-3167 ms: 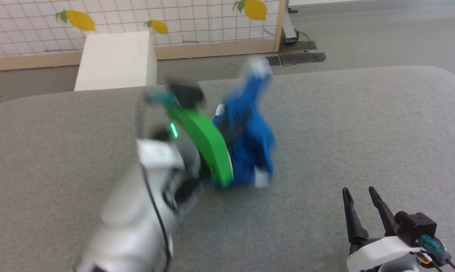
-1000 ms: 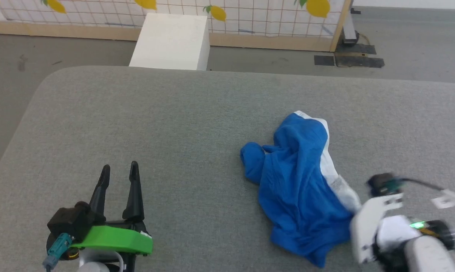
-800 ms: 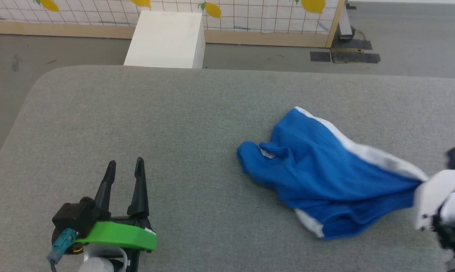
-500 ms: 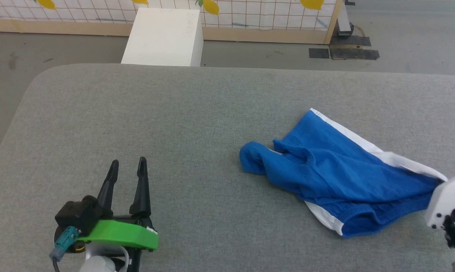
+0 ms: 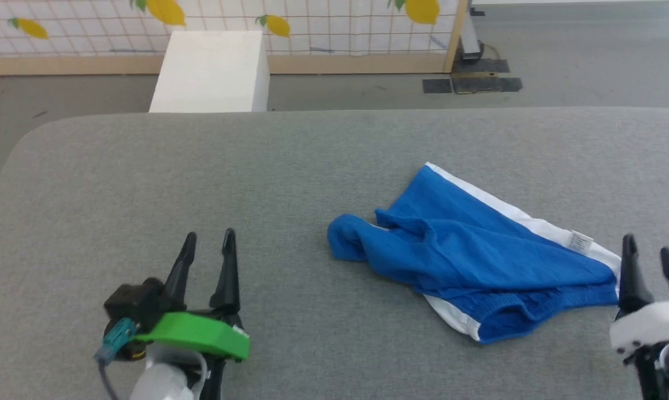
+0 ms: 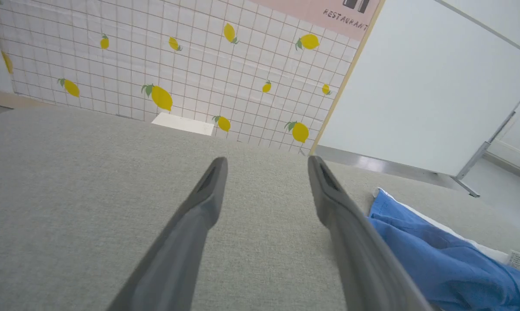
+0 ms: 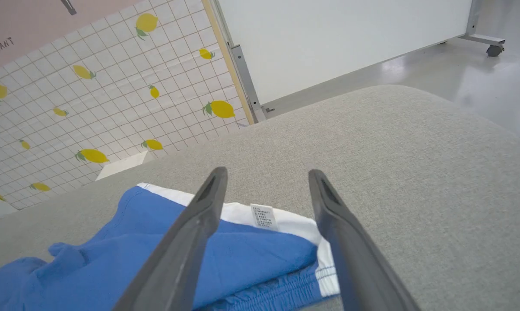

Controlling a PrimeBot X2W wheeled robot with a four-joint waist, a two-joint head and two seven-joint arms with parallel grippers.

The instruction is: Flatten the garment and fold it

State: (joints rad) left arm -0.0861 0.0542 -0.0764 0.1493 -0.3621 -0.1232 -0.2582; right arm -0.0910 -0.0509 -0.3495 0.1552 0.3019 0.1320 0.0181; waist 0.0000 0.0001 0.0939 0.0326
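while one garment [image 5: 479, 261] lies rumpled, two end effectors [image 5: 209, 234] [image 5: 647, 244] gape.

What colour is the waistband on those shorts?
Blue waistband on the bright blue shorts; right wrist view shows it best.

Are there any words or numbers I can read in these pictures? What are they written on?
"RESTAURANT": on the pink sign above the lemon-tiled wall, in the left wrist view.
Printed lines on the white label sewn to the garment: too small to read.
No numbers can be read.
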